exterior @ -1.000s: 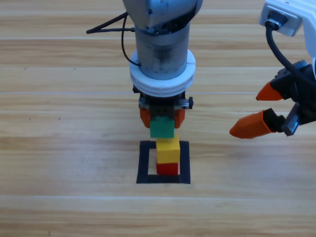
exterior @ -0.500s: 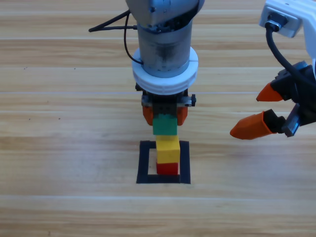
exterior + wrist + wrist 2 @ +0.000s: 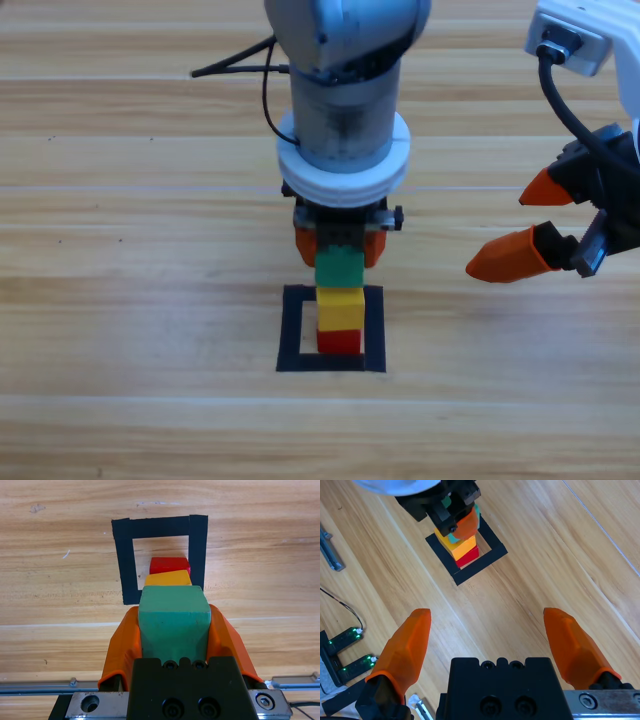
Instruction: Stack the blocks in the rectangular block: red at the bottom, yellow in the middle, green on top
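Left gripper (image 3: pixel 339 245) clamps the small teal-green cube (image 3: pixel 338 268) between its orange jaws, directly over the stack. Small yellow cube (image 3: pixel 340 309) sits on the small bright red cube (image 3: pixel 339 341), both inside the black tape square outline (image 3: pixel 292 330) on the wooden table. Whether green touches yellow: cannot tell. Right gripper (image 3: pixel 540 220) waits at the table's right edge, jaws spread wide, holding nothing. Black cable (image 3: pixel 235 68) trails behind the left arm.

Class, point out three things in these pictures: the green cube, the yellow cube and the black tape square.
green cube (image 3: pixel 173 616), left wrist view, its top face between the jaws.
yellow cube (image 3: pixel 340 309), high view, its front face.
black tape square (image 3: pixel 292 330), high view, its left strip.
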{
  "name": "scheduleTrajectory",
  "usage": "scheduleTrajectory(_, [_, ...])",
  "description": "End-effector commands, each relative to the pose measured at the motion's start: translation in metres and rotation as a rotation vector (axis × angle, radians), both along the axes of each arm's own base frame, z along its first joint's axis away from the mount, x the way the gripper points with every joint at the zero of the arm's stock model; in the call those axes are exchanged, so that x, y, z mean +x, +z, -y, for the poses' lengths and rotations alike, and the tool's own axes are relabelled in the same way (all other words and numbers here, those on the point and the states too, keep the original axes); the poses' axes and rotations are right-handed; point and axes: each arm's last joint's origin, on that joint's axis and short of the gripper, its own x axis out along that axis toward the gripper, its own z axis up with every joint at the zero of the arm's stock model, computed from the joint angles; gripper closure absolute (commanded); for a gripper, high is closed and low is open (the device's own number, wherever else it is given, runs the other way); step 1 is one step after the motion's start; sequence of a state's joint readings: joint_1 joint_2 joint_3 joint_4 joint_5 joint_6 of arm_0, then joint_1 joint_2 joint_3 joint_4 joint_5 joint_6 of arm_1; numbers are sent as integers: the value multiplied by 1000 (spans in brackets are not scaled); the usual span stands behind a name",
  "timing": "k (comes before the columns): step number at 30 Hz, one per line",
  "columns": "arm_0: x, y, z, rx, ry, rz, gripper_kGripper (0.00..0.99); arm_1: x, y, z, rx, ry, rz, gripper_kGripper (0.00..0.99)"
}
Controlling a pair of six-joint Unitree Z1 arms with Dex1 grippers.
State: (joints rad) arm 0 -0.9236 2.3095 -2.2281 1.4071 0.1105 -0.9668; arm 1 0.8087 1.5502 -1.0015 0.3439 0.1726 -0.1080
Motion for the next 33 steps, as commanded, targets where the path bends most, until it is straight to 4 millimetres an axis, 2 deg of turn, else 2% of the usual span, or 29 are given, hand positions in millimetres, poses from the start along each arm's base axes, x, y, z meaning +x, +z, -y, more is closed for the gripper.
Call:
scheduleTrajectory(1, [-3, -29, 12, 67, -7, -33, 990, -10, -10, 1, -28, 39, -32, 0])
scheduleTrajectory(33, [-3, -34, 12, 76, 5, -38, 990, -10, -11, 0, -33, 39, -34, 0])
